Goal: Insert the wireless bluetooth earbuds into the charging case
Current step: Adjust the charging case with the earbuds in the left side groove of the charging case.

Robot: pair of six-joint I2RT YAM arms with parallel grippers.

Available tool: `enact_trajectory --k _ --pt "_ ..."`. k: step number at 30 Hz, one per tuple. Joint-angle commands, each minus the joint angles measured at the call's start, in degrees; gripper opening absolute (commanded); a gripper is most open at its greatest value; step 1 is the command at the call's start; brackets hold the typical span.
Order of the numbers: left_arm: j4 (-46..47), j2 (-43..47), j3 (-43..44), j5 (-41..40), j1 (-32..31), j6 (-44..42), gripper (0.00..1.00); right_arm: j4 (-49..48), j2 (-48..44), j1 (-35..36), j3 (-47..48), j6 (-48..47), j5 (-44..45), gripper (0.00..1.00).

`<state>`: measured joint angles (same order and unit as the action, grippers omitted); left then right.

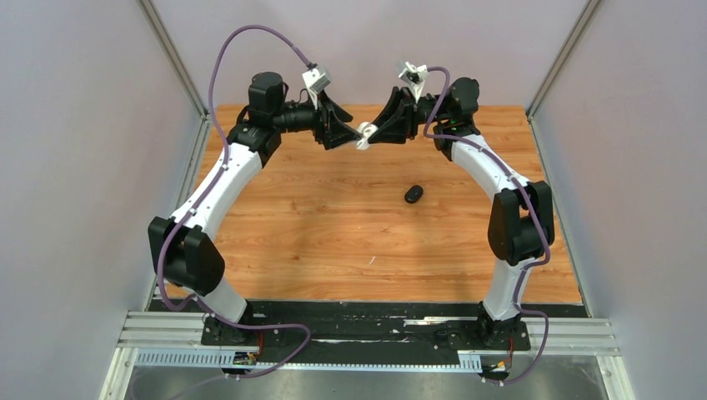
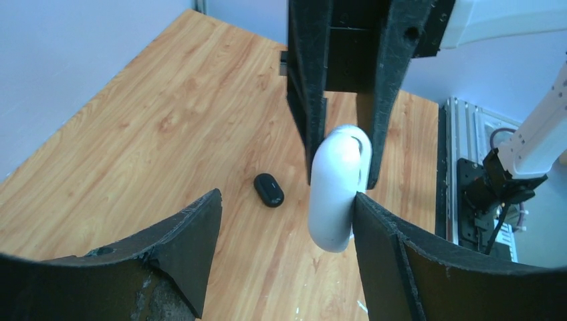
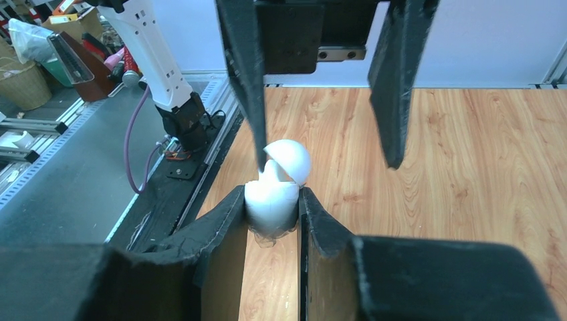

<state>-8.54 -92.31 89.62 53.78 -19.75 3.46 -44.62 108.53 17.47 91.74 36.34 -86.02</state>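
Black oval case [image 1: 413, 194] lies mid-table [image 1: 317, 242], well apart from both arms. Beyond it, raised over the far table:
- right gripper [image 3: 271, 198] — jaws narrowed, clamped on the white charging case [image 2: 337, 190];
- left gripper [image 2: 287, 197] — jaws wide, one finger against that case, gripping nothing.

White case [image 1: 364, 131] between opposing jaws; black case [image 1: 413, 194] on table [image 1: 317, 233]

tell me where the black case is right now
The black case lies on the wooden table, slightly right of centre in the top view, nearer the right arm, on the near side of the raised white case.
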Motion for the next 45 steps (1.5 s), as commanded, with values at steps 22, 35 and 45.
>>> enact_trajectory --k 22,35,45 --pt "0.3 14.43 -2.83 -2.71 4.45 -11.8 0.74 -1.64 -3.9 -0.25 -0.6 -1.34 0.14 0.0" --pt "0.77 11.26 -7.19 4.64 -2.12 -13.54 0.44 6.53 -5.77 -0.06 -0.85 -9.6 8.12 0.0" --pt "4.31 7.6 -5.93 3.24 -2.44 -10.76 0.57 11.23 -7.94 0.43 -2.36 -14.47 7.83 0.0"
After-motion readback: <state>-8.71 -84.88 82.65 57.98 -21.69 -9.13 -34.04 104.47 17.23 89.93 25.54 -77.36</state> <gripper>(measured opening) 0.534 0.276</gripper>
